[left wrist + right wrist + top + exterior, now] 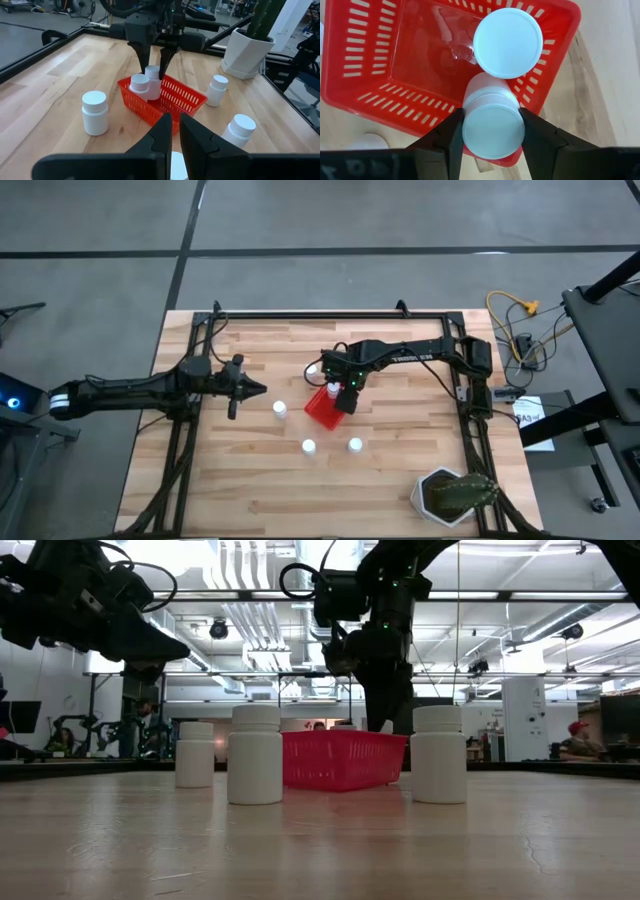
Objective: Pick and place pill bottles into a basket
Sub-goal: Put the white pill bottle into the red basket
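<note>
Lowering a pill bottle (493, 131) clamped in the right gripper (492, 135) into the red basket (380, 100) beside another, apparently not yet seated, calls for release next.

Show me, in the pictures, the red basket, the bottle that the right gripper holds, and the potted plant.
red basket (380, 75), right wrist view, on its slotted side wall.
held bottle (493, 132), right wrist view, on its round white cap.
potted plant (428, 492), high view, on the pot's pale rim.
</note>
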Available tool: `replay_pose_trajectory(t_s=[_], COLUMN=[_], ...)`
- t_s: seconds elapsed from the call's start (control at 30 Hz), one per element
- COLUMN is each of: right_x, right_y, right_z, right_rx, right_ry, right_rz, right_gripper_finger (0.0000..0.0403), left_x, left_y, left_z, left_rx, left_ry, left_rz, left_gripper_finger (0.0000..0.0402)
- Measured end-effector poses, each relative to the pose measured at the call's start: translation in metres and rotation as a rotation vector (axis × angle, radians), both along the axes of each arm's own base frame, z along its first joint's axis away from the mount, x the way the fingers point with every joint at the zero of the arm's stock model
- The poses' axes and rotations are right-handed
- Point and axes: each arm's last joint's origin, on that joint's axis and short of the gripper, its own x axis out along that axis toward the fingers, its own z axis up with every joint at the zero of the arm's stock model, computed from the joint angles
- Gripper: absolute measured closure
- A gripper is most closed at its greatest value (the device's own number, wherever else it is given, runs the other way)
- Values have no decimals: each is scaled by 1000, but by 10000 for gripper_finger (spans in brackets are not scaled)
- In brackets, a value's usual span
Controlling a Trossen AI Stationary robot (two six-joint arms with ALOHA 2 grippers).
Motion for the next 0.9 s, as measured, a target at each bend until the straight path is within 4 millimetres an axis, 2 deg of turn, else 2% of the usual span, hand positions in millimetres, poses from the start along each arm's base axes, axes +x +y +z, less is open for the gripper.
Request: replay_pose_trajectory(t_s=[0.43,0.63,0.9], right_x=[0,0,0], right_y=[0,0,0], right_z=[0,0,0], right_rx=[0,1,3], right_ry=[1,2,2], right_rz=[4,4,9], right_gripper_finger=[258,212,202], left_x=[0,0,0], left_y=[0,0,0], left_z=[0,0,0], left_rx=[0,0,0], left_ry=[0,0,0], left_rz=[-1,-1,-1], left_gripper_finger=[384,384,384])
